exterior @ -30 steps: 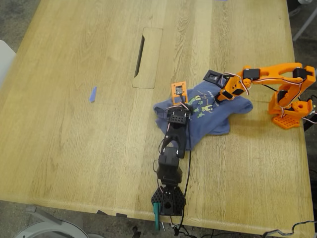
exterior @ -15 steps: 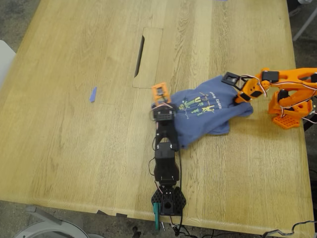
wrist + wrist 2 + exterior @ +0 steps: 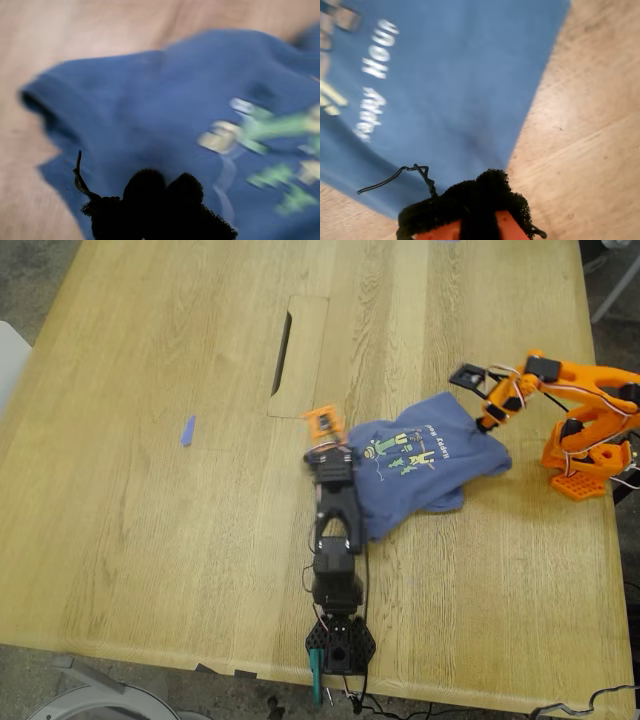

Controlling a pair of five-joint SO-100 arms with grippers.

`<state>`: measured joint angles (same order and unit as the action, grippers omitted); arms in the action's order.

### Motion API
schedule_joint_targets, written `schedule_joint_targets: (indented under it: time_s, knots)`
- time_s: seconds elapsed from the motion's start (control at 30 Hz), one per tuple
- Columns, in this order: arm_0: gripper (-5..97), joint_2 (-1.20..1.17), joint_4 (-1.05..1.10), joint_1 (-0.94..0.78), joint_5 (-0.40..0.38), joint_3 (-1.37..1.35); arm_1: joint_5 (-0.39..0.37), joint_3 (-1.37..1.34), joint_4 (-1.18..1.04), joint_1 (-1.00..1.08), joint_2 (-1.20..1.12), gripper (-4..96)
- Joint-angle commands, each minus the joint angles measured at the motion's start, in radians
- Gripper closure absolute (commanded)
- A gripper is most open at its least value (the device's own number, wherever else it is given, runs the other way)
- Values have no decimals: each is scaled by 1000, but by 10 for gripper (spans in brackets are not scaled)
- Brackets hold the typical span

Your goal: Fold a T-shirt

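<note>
Slippage is the main risk here — my first gripper (image 3: 322, 427) and my second gripper (image 3: 478, 395) each seem to have hold of an edge of the T-shirt (image 3: 420, 465), and soft cotton pinched at only two spots could slide out of one of them if the pull is uneven, dropping that side into a crumpled heap instead of a clean fold. In the exterior view the T-shirt lies bunched on the desk (image 3: 180, 350), print side up, with the black arm's jaws at about nine o'clock of the cloth and the orange arm's jaws at about two o'clock. In the first wrist view the padded fingertips (image 3: 160, 200) appear pressed together on a fold of blue cloth, with the sleeve opening (image 3: 37, 102) beyond them; the picture is blurred, so I judge this a grip rather than see it plainly. In the second wrist view the jaws look closed on the shirt's straight edge (image 3: 540, 90), right where cloth meets bare wood — a shallow bite that could let go. A loose thread (image 3: 395, 175) trails from the padding and might snag the fabric. A small blue scrap (image 3: 187, 430) lies well apart, toward nine o'clock.
</note>
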<state>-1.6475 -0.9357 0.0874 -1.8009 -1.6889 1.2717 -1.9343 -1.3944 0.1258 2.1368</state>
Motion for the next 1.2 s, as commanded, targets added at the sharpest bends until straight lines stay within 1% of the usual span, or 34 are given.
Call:
schedule_joint_targets:
  time_s: [0.0, 0.1, 0.2, 0.4, 0.53, 0.63, 0.73, 0.93, 1.17]
  knots:
    - [899, -152, -75, 123, -5, 115, 2, 186, -32, -37, -75, 912]
    - [899, -144, -98, 202, -6, 143, 2, 249, 0, -63, -146, 912]
    - [899, -107, -66, 242, -8, 143, 14, 265, 72, -92, -213, 912]
    - [899, 51, 87, 236, -6, 161, 12, 225, 233, -167, -333, 912]
    - [901, 179, 178, 199, -8, 202, 0, 169, 279, -178, -359, 912]
    - [901, 262, 268, 141, -5, 221, -9, 83, 301, -178, -331, 912]
    - [901, 322, 302, 69, 3, 259, -17, -21, 313, -179, -273, 912]
    - [899, 414, 259, -61, 8, 431, -34, -222, 305, -198, -120, 912]
    - [899, 457, 192, -135, 5, 546, -46, -353, 256, -209, 34, 912]
